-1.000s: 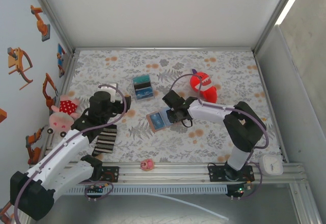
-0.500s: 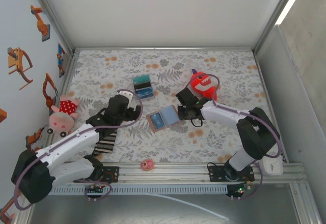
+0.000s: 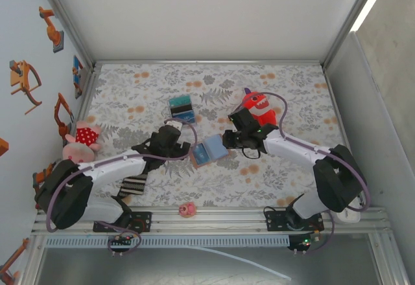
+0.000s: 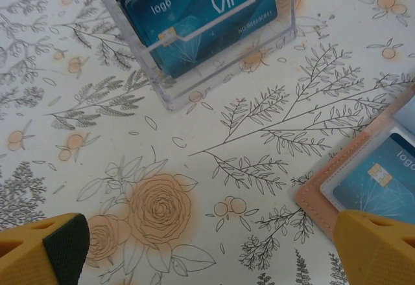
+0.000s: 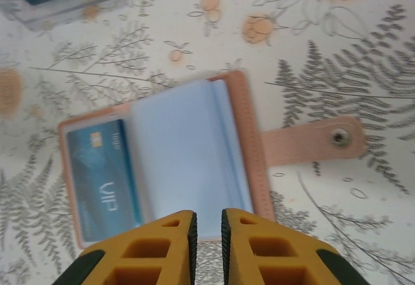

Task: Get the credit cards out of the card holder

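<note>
Card holder [image 5: 194, 162] lies open, a blue VIP card [image 5: 104, 181] in one pocket. Right gripper [image 5: 205, 243], nearly closed and empty, hovers at its edge; left gripper [image 4: 211, 246], wide open and empty, hangs just beside it. Extraction seems about to begin: next, pinch the card's edge.

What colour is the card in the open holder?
The card is teal-blue with white lettering; clearest in the right wrist view.

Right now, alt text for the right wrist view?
An open tan card holder lies flat on the floral table cover, a blue VIP card in its left pocket, snap tab stretched right. The right claw, nearly closed, is at the holder's bottom edge.
</note>
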